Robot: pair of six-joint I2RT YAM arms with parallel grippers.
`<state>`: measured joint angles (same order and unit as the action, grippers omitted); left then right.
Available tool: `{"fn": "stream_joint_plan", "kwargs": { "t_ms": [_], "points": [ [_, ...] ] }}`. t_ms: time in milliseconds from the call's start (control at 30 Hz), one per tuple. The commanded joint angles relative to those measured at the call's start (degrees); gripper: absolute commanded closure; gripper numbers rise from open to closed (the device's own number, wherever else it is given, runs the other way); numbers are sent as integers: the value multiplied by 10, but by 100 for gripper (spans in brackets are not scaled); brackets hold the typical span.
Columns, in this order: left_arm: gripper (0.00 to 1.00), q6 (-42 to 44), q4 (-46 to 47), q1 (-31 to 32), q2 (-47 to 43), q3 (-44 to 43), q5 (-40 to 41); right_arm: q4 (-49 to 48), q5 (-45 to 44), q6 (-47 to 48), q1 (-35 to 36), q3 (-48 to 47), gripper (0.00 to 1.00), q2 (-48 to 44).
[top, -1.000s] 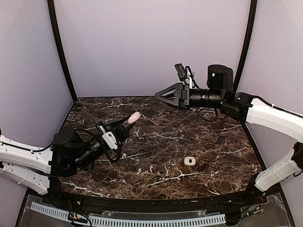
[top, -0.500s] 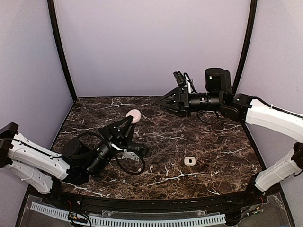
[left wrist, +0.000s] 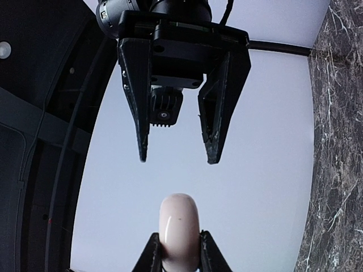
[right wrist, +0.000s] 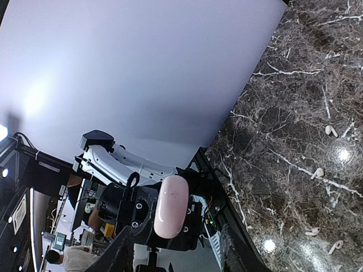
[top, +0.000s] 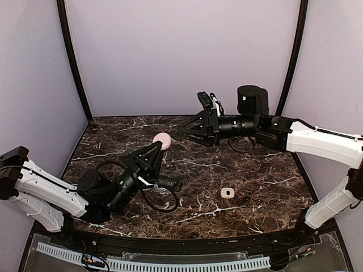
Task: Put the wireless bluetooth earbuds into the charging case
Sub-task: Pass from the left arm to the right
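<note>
**A:** The left gripper (top: 159, 146) is clamped on the charging case (left wrist: 178, 226), raised above the left half of the table (top: 255, 164). What worries you?

**B:** It's a thin pinch on a rounded shell. The case may twist or squirt out.

**A:** And the earbuds (right wrist: 317, 173)?

**B:** Loose on the marble toward the near edge, none seated. The right gripper (left wrist: 176, 160), jaws apart and empty, faces the case head-on. A misaligned nip could knock it free.
</note>
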<state>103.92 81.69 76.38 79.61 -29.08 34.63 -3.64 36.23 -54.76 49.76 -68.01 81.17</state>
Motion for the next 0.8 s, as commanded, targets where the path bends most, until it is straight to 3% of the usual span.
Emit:
{"fn": "stream_joint_plan", "kwargs": {
  "t_ms": [0,100,767],
  "points": [
    [100,19,41,3,4,6,5,-31,17,-14,14,-9,53,16],
    [100,18,42,3,10,6,3,-30,25,-10,20,-13,61,26],
    [100,50,86,6,51,0,-5,-67,59,-27,32,-9,73,49]
  ]
}}
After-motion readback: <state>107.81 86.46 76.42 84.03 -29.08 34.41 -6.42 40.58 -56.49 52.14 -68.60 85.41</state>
